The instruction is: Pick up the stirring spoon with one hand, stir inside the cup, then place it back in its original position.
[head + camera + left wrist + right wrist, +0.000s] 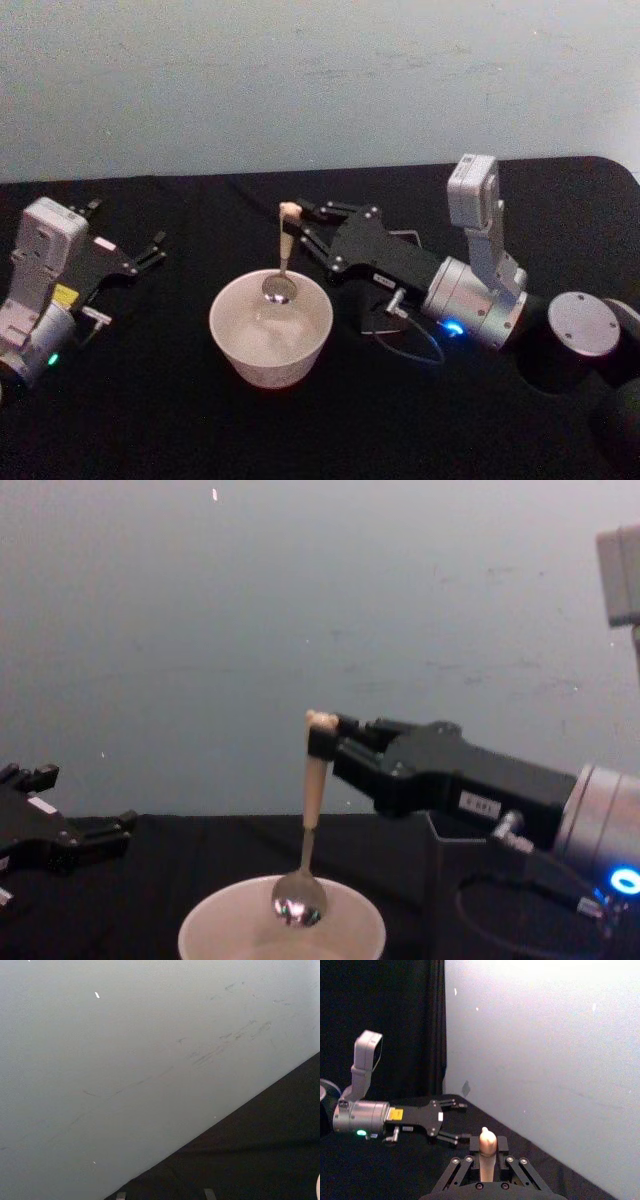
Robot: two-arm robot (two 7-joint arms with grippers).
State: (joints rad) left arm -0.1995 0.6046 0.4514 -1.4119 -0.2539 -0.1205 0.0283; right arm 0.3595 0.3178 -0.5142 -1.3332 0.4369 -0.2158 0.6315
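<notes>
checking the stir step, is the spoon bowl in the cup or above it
In: the stirring spoon hangs upright from the right gripper, its bowl inside the cup rim; left gripper idle.

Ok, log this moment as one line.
right gripper: shut on spoon | spoon: upright, bowl in cup mouth | left gripper: open, parked left

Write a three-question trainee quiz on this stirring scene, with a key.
1. True or false: the right pincer is shut on the stirring spoon.
2. Where is the spoon's bowl? A) flat on the table B) at the mouth of the cup C) beneath the cup
3. Fill in: the fingers of the parked left pincer are ____.
Key: 1 true; 2 B; 3 open.
</notes>
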